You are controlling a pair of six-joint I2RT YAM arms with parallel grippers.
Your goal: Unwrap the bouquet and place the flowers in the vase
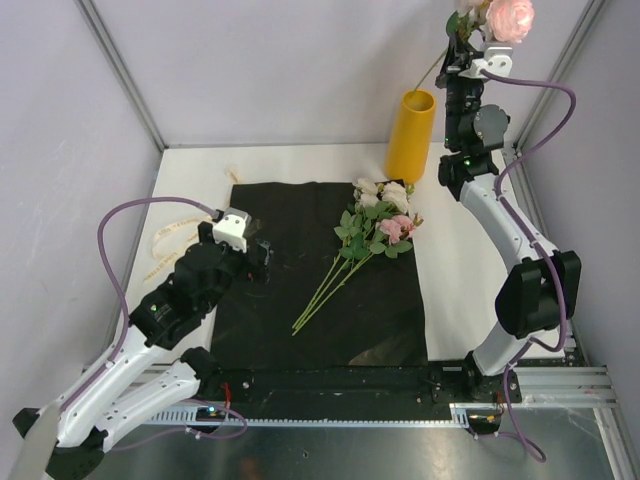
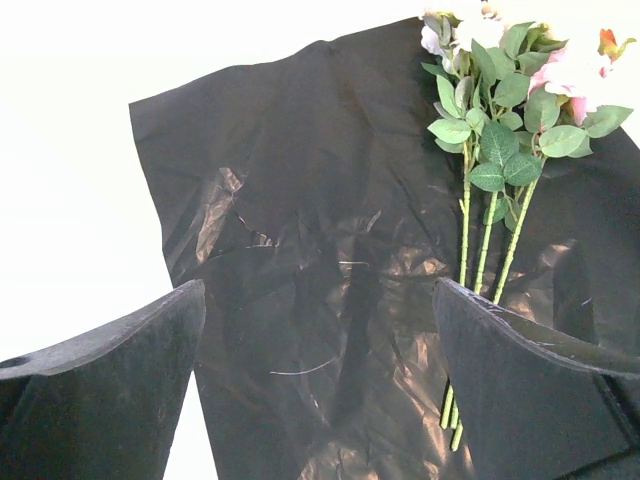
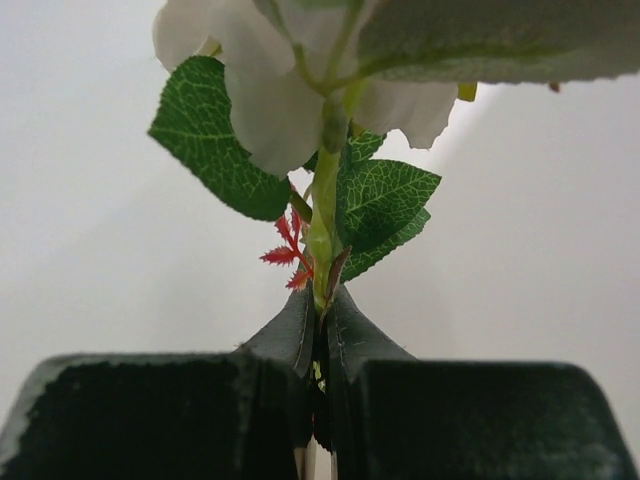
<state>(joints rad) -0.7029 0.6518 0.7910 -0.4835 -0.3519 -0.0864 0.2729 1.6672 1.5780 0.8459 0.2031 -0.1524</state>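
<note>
Black wrapping sheet [image 1: 290, 310] lies flat on the table [image 1: 190, 190], with bare tabletop showing along its left, far and right edges. Past its far right corner a mustard-yellow vase [image 1: 410, 135] stands upright. Pink and cream flowers [image 1: 380, 222] rest on the sheet. High above the vase the right gripper [image 1: 462, 48] pinches one pink rose [image 1: 508, 18] by its stem. The left gripper [image 1: 262, 255] gapes empty over the sheet.

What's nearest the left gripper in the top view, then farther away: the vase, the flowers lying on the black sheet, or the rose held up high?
From the left gripper:
1. flowers, lying just to its right.
2. vase, standing at the back right.
3. held rose, top right, in the right gripper.
</note>
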